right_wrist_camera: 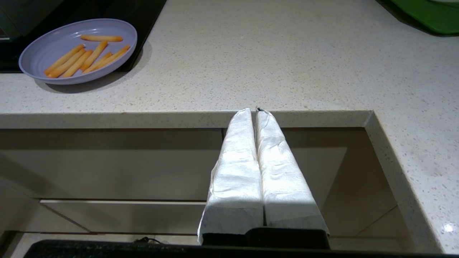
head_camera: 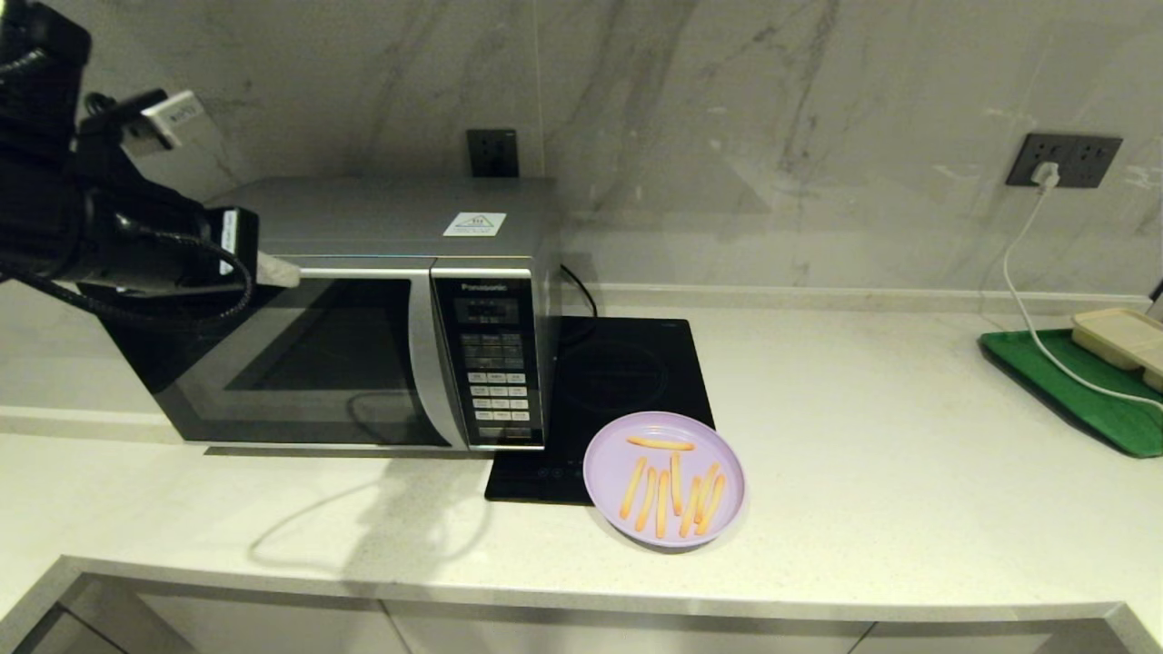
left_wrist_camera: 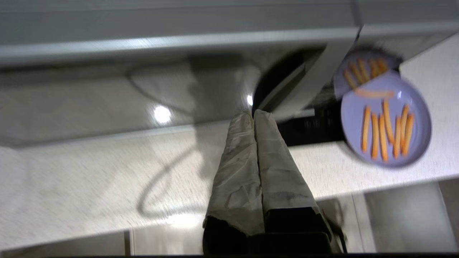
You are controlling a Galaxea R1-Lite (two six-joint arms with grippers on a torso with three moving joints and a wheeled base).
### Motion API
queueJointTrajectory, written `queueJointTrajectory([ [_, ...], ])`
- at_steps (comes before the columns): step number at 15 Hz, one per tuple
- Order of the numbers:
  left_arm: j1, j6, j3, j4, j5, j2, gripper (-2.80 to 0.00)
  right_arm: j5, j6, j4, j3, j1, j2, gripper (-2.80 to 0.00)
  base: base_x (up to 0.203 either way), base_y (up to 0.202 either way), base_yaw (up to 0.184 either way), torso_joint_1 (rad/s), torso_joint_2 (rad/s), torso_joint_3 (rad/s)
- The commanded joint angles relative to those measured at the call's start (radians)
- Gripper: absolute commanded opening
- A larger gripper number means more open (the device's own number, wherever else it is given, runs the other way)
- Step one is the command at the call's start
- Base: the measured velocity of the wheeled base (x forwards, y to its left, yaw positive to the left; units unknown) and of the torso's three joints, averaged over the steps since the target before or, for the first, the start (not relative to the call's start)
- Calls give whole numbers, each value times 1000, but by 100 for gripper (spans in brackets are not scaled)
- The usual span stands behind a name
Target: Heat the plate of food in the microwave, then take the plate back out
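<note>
The microwave (head_camera: 363,318) stands at the left centre of the head view on the pale stone surface (head_camera: 863,436), its dark glass door closed, with the curved silver handle strip and black keypad on the right of its front. The left claw (head_camera: 282,271) hangs at the upper left of that view, its wrapped tip against the top edge of the door near the edge's middle; whether it touches the door cannot be told. In the left wrist view the claw's two padded fingers (left_wrist_camera: 247,143) press together with no gap and nothing between them — the claw is fully closed and empty.

The plate of food (head_camera: 664,479) sits on the surface at lower centre of the head view, just right of the microwave's front corner, its back edge overlapping the flat black induction cooktop (head_camera: 627,381). Several orange-yellow fries lie on it, most side by side, one lying across them.

The right claw (right_wrist_camera: 255,111) is low in front of the surface's edge, over the cabinet fronts — its fingers closed together, holding nothing. A green tray (head_camera: 1072,386) lies at the far right.
</note>
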Motion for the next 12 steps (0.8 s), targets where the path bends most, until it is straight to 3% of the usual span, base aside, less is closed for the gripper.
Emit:
queueJointTrajectory([
  [1, 32, 3, 32, -177, 35, -112, -280, -1, 0, 1, 0, 1, 1, -280, 0, 0, 0, 0, 0, 0],
  [2, 38, 7, 39, -254, 76, -147, -280, -1, 0, 1, 0, 1, 1, -280, 0, 0, 0, 0, 0, 0],
  [4, 57, 32, 43, -302, 114, -222, -280, -1, 0, 1, 0, 1, 1, -280, 0, 0, 0, 0, 0, 0],
  [10, 139, 62, 103, -324, 113, -550, -280, -1, 0, 1, 0, 1, 1, -280, 0, 0, 0, 0, 0, 0],
  [12, 165, 69, 164, -312, 86, -670, -280, -1, 0, 1, 0, 1, 1, -280, 0, 0, 0, 0, 0, 0],
])
